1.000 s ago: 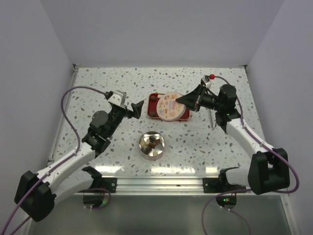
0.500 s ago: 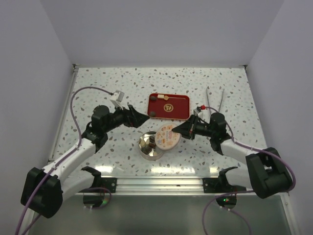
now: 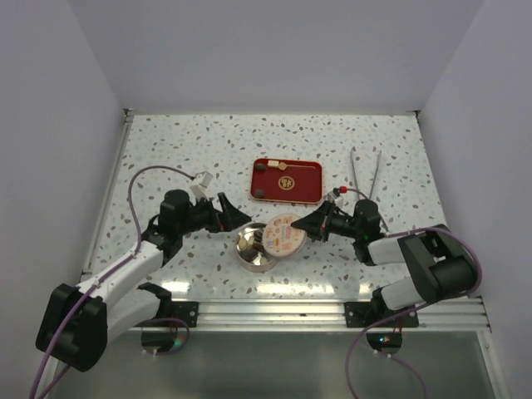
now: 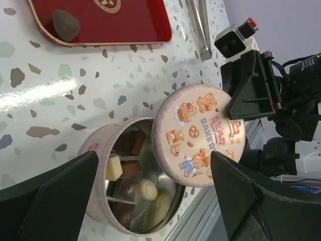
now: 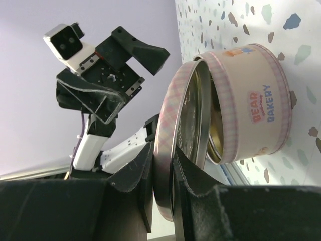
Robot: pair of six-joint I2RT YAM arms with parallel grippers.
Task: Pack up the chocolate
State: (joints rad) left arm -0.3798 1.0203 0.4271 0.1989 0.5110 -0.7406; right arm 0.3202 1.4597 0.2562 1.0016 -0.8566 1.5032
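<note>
on the speckled table (image 3: 166,150), one tin (image 3: 248,256) is holding at least five chocolate pieces (image 4: 131,169); two dark pieces (image 3: 260,167) are lying on one red tray (image 3: 309,181). your right gripper (image 3: 302,224) is pinching one lid (image 3: 283,235); your left gripper (image 3: 236,215) is gaping empty.

The lid (image 4: 200,135) hides part of the tin (image 4: 106,132) — chocolate (image 4: 146,190) beneath partly unseen.

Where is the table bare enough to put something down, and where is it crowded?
Free: the table strip beyond the red tray, and the far left corner. Crowded: around the tin, where the right tool holds the lid and the left tool stands open.
</note>
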